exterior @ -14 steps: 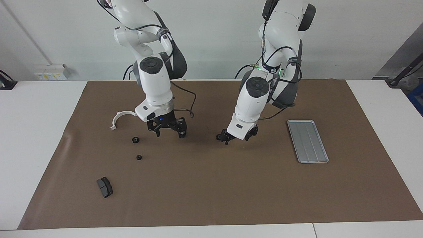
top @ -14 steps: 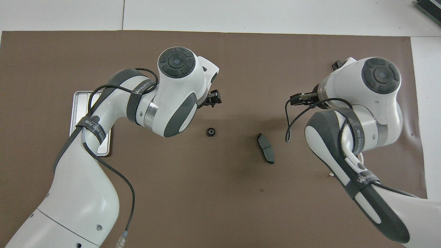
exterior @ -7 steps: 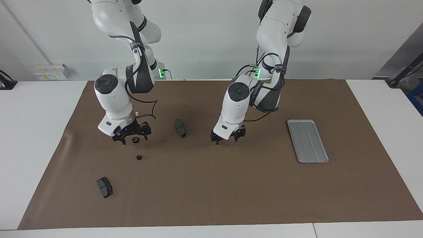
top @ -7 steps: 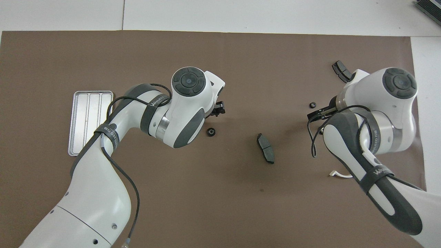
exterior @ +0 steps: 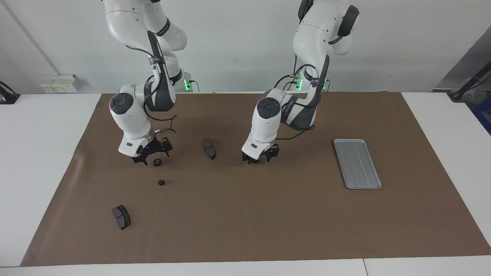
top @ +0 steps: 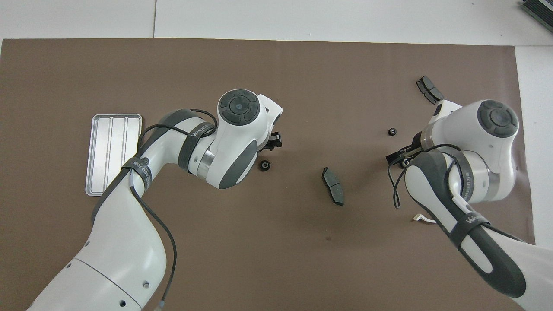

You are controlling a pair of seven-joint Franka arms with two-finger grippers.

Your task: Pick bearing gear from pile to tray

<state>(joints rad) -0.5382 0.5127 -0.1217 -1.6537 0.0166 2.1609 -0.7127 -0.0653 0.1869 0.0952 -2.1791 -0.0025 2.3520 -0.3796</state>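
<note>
1. Upper left of the facing view: the right gripper (exterior: 152, 157) is down low at the brown mat (exterior: 245, 230), right next to a little black round piece (exterior: 157, 162). Its fingers look spread apart and there's nothing in them. Can't tell whether a fingertip actually touches the piece.
2. Just below that in the frame there's a second round piece (exterior: 161, 182) sitting on its own, and in the lower left corner of the mat lies a dark grey pad (exterior: 121, 217).
3. Middle of the frame: the left gripper (exterior: 258, 158) is also down near the mat, fingers apart as far as I can see, not holding anything.
4. From the overhead view, a third round piece (top: 264, 165) lies just beside that gripper, a bit lower in the frame and not between the fingers.
5. Another grey pad (exterior: 209, 148) lies between the two grippers, apart from both.
6. A sliver of the white bracket (top: 423, 218) peeks out from under the right arm, lower right of the overhead view.
7. The tray (exterior: 357, 163) sits at the right of the facing view, well apart from all the parts, with none of them in it.
</note>
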